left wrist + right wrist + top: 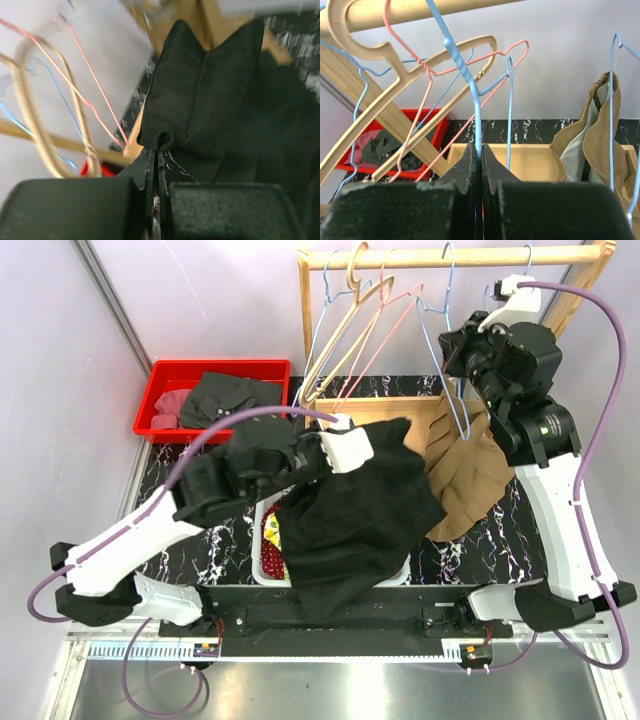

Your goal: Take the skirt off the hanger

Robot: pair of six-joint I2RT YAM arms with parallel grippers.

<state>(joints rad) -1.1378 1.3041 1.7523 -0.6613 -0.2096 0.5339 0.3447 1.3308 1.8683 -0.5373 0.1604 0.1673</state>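
A black skirt hangs from my left gripper and drapes down over the white basket. In the left wrist view the left gripper is shut on a bunched fold of this black skirt. My right gripper is up by the rail. In the right wrist view it is shut on the wire of a blue hanger, which hangs empty from the wooden rail. The black skirt is apart from that hanger.
A tan skirt hangs on another blue hanger at the right. Several empty hangers, wooden, pink and blue, hang on the rail's left half. A red bin with dark clothes stands at the back left. The rack's wooden base tray lies under the rail.
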